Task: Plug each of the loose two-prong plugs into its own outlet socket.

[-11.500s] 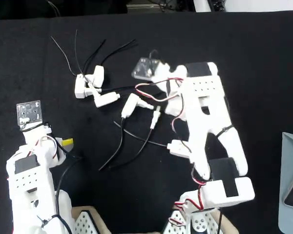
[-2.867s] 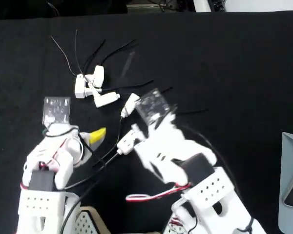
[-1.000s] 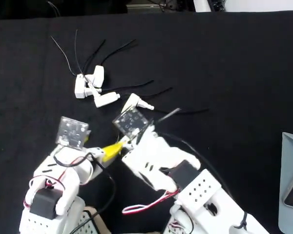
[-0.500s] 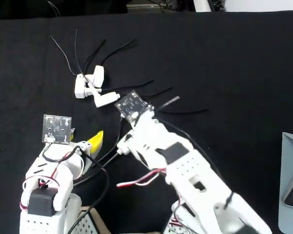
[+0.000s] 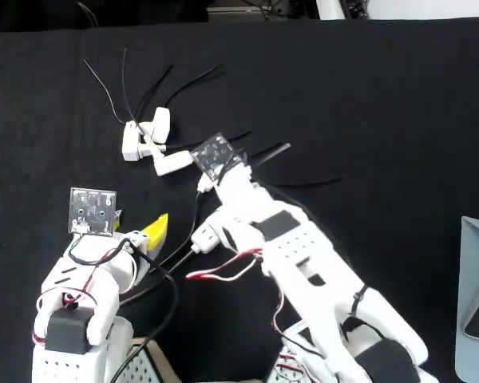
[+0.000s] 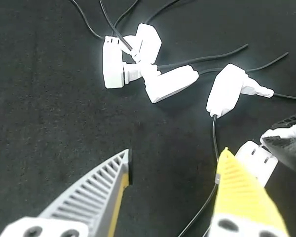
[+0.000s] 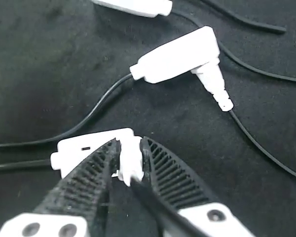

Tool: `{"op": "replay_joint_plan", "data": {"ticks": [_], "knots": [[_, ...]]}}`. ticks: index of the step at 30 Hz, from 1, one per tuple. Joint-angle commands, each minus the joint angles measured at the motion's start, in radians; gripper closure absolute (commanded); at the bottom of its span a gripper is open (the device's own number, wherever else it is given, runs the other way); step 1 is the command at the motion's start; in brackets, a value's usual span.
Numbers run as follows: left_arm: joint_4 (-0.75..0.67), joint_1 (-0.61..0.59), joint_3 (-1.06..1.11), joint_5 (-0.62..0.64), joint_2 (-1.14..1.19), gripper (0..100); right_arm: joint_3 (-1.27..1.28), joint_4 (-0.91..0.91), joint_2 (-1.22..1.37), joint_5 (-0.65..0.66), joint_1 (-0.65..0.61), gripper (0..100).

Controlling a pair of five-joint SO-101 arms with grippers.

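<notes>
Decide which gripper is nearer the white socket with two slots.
Right. The right gripper is shut on a white plug, close to the white socket. The left gripper is open beside it, apart from it in the high view.

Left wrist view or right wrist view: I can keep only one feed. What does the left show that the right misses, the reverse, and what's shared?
The left wrist view adds its own open left gripper and the whole connector cluster. The right wrist view adds the right gripper pinching a white plug in front of the slotted connector, contact visible. Both share that connector, the angled plug and the black table.
</notes>
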Motion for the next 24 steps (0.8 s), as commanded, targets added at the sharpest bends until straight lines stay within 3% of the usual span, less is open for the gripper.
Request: {"op": "replay_joint_plan", "data": {"ticks": [1, 12, 24], "knots": [[0.005, -0.008, -0.018, 0.009, -0.006, 72, -0.056, -0.02, 0.021, 0.02, 0.014, 98.6], [0.005, -0.008, -0.019, 0.009, -0.006, 72, -0.047, -0.011, -0.013, 0.015, -0.041, 98.6], [0.005, -0.022, -0.022, 0.009, -0.006, 72, -0.053, -0.011, 0.117, 0.021, -0.04, 98.6]]}}
